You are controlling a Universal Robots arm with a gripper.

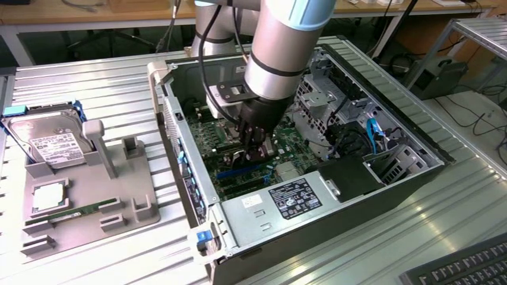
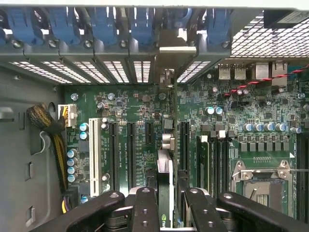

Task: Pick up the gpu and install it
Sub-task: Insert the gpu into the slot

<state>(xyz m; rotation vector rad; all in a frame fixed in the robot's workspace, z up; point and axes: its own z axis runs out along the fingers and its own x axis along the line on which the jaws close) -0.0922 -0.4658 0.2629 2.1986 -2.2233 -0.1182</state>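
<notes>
My gripper [image 1: 252, 155] reaches down into the open computer case [image 1: 412, 133], over the green motherboard [image 2: 140, 104]. It is shut on the gpu [image 2: 164, 181], a thin dark card that the wrist view shows edge-on between the black fingers [image 2: 145, 205]. The card runs away from the fingers toward the case's rear wall. Its silvery end bracket [image 2: 169, 53] stands at one of the rear slot openings. The card lies along the black expansion slots [image 2: 131, 147]. Whether it is seated in one I cannot tell.
A grey fixture [image 1: 87, 196] at the exterior view's left carries a silver hard drive [image 1: 51, 139], a green memory stick [image 1: 79, 211] and a square chip [image 1: 49, 196]. The power supply [image 1: 293, 199], drive cage [image 1: 396, 163] and a yellow-black cable bundle [image 2: 53, 130] crowd the case.
</notes>
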